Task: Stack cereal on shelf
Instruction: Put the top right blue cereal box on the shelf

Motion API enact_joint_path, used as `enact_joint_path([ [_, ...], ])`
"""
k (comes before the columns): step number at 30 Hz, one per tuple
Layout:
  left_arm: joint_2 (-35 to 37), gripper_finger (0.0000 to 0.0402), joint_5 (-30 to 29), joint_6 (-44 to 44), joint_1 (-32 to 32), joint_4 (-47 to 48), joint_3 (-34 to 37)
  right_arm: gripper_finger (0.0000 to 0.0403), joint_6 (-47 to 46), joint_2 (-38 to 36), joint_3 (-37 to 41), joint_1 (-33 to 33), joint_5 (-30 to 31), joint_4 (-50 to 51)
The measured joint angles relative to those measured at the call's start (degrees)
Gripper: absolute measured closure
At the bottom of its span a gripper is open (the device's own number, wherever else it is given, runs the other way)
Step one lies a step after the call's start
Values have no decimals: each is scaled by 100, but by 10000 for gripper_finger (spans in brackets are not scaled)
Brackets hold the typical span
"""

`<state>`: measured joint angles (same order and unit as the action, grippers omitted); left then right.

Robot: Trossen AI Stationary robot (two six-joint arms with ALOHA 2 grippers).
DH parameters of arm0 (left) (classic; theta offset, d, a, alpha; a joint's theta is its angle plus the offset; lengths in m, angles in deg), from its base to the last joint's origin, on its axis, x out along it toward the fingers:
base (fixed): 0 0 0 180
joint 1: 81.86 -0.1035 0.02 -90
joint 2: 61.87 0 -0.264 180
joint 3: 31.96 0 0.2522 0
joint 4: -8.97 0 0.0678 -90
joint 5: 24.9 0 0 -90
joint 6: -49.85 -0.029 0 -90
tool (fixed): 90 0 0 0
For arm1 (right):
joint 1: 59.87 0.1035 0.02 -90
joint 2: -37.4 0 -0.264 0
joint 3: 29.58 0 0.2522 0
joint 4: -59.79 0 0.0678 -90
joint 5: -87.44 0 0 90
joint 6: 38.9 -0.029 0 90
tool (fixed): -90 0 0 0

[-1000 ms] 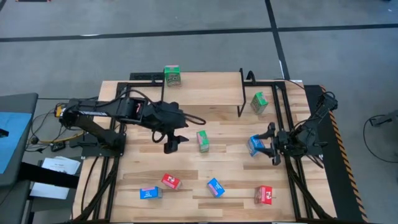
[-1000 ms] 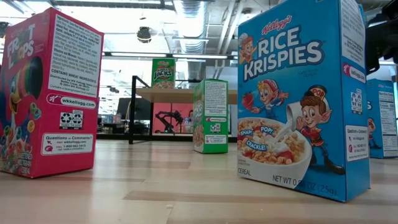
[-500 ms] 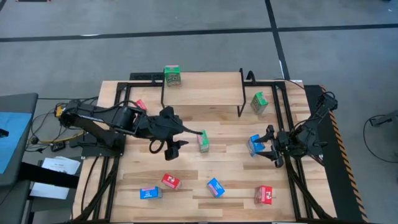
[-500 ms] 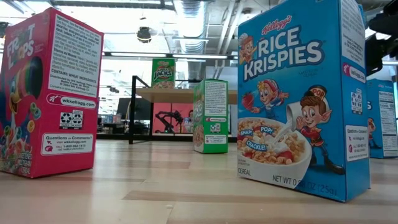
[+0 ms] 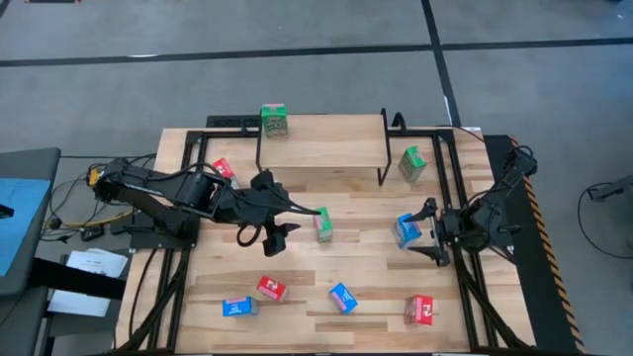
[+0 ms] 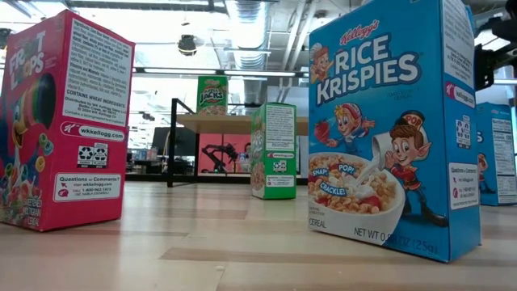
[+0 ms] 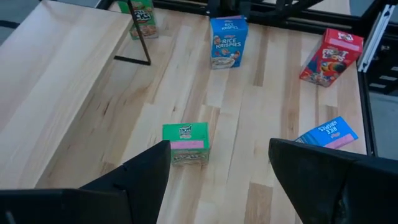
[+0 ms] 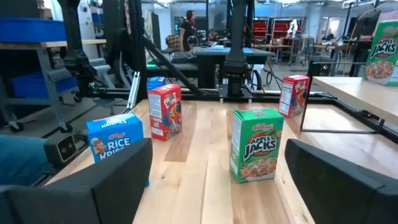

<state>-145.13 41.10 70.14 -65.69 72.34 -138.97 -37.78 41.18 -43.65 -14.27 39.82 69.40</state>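
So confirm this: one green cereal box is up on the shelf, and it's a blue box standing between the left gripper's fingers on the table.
Not quite. The box on the shelf is green, but the box ahead of the left gripper is a green box, not blue. The left wrist view shows it on the table.

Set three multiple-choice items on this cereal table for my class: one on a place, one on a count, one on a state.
1. The one box on the shelf stands at its
A. left end
B. middle
C. right end

2. How many red boxes are on the tabletop?
A. one
B. three
C. five

3. The two grippers are
A. both open
B. both shut on boxes
C. one open, one shut

Key: 1 A, the green box sits at the left end of the shelf. 2 B, the red boxes make three. 3 A, the left gripper and right gripper each show fingers spread wide.
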Motion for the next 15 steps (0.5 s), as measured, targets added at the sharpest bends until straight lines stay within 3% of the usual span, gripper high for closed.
enact_joint_path([
  [8,-1,140,-78,54,0,0,0,20,2267,1,1,-205,298,-4],
  [15,-2,140,-72,281,0,14,0,21,3003,-1,0,-344,279,-12],
])
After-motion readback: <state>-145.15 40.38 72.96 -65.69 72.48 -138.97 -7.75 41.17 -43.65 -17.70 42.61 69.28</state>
